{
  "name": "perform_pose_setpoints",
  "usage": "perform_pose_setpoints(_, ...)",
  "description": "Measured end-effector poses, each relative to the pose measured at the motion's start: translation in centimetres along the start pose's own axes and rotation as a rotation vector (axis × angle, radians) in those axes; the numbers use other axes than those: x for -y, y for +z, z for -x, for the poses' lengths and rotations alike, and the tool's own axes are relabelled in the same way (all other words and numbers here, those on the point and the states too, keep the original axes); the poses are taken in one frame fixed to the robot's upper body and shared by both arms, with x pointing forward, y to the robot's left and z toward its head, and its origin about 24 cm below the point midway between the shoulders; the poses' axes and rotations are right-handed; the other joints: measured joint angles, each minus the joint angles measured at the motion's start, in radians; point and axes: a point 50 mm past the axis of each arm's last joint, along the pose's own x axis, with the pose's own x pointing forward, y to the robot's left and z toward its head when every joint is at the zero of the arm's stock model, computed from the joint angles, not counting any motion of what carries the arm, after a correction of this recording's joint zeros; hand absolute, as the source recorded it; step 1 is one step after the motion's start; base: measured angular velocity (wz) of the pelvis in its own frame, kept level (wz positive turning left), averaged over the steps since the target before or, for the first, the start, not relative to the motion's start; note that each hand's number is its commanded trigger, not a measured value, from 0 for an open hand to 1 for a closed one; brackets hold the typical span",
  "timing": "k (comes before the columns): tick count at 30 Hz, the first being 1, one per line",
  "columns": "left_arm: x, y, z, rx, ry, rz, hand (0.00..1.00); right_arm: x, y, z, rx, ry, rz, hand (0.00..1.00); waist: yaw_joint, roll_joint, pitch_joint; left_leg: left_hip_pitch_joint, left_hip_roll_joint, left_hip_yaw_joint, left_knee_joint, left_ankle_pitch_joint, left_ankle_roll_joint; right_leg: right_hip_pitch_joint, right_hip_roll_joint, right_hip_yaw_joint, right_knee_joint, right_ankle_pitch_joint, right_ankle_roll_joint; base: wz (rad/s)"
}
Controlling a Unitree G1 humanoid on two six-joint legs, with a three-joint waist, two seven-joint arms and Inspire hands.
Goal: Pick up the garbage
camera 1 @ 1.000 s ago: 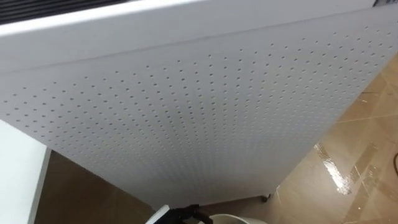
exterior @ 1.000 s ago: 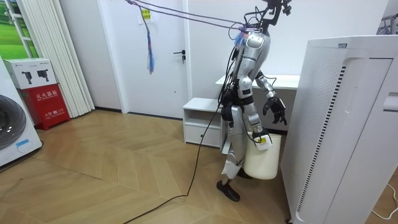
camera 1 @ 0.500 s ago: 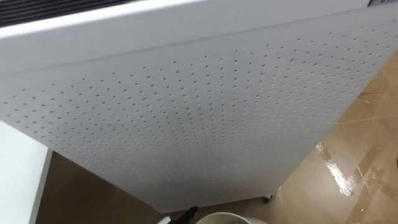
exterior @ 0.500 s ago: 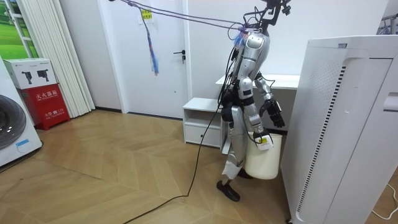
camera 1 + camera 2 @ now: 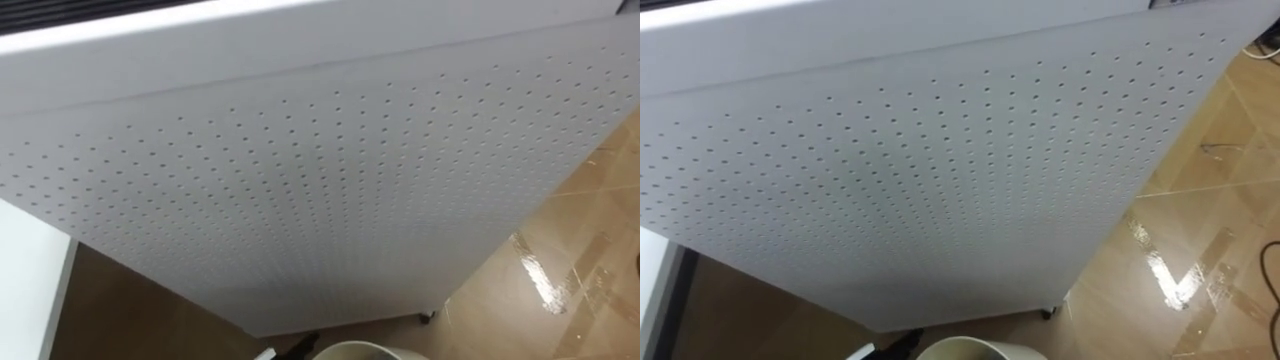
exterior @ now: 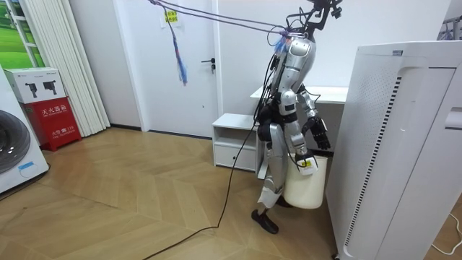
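Note:
I stand close in front of a tall white perforated appliance (image 5: 320, 180), with a white bin (image 6: 304, 184) hanging from my right hand. The bin's rim (image 5: 365, 349) peeks over the lower edge of the eye views. A dark bit of my left hand (image 5: 300, 345) shows just left of that rim. In the room view my left hand (image 6: 320, 135) hangs at hip height between my body and the appliance. My right hand (image 6: 299, 161) is lower, at the bin's upper edge. How either hand's fingers stand is too small to make out.
The appliance (image 6: 397, 144) rests on small casters (image 5: 428, 317) on a glossy wooden floor (image 5: 560, 270). A white desk (image 6: 325, 94) and a low white cabinet (image 6: 234, 141) stand behind me. A washing machine (image 6: 18, 152) and a red box (image 6: 59, 119) are far off.
My left hand has come down a little and slipped almost under the lower edge of the eye view. I stand in the same place.

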Motion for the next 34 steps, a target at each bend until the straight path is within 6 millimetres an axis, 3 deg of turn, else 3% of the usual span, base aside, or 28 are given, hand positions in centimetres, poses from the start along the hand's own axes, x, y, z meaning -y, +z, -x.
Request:
perform_pose_setpoints(3, 0.1, -0.9, 0.3, -0.035, 0.000, 0.009, 0.00, 0.0, -0.8, 0.2, -0.024, -0.002, -0.004, 1.00, -0.001, -0.003, -0.0002, 0.041, 0.000, 0.008, -0.029, 0.000, -0.001, 0.034, 0.003, 0.002, -0.019, 0.002, 0.004, -0.04)
perform_pose_setpoints(9, 1.0, -5.2, 2.0, -0.192, 0.020, 0.081, 0.00, -0.1, -3.1, 1.0, -0.092, 0.001, -0.036, 1.00, -0.013, -0.016, -0.0078, 0.136, 0.001, 0.017, -0.074, 0.000, -0.001, 0.133, 0.021, 0.004, -0.084, 0.009, 0.013, -0.04)
perform_pose_setpoints(11, 1.5, -7.2, 3.4, -0.256, 0.047, 0.133, 0.00, -0.2, -4.8, 1.6, -0.127, -0.011, -0.111, 1.00, -0.019, -0.026, -0.0181, 0.187, -0.001, 0.018, -0.102, 0.000, -0.002, 0.188, 0.029, 0.002, -0.122, 0.014, 0.020, 0.00)
perform_pose_setpoints(21, 3.2, -13.7, 8.5, -0.464, 0.363, 0.583, 0.00, -0.6, -11.5, 5.2, -0.254, -0.144, -0.461, 1.00, -0.035, -0.074, -0.0410, 0.415, 0.000, 0.035, -0.218, -0.011, -0.014, 0.404, 0.055, 0.010, -0.249, 0.028, 0.035, -0.08)
perform_pose_setpoints(31, 4.5, -15.7, 10.2, -0.569, 0.525, 0.770, 0.00, -1.6, -13.6, 6.2, -0.317, -0.212, -0.613, 1.00, -0.031, -0.079, -0.0283, 0.513, 0.017, 0.071, -0.244, -0.029, -0.033, 0.490, 0.086, 0.060, -0.297, 0.040, 0.029, -0.17)
perform_pose_setpoints(34, 5.0, -16.3, 10.8, -0.617, 0.550, 0.832, 0.00, -2.0, -14.2, 6.5, -0.355, -0.219, -0.659, 1.00, -0.032, -0.078, -0.0279, 0.537, 0.023, 0.074, -0.246, -0.039, -0.038, 0.511, 0.095, 0.071, -0.306, 0.040, 0.028, -0.10)
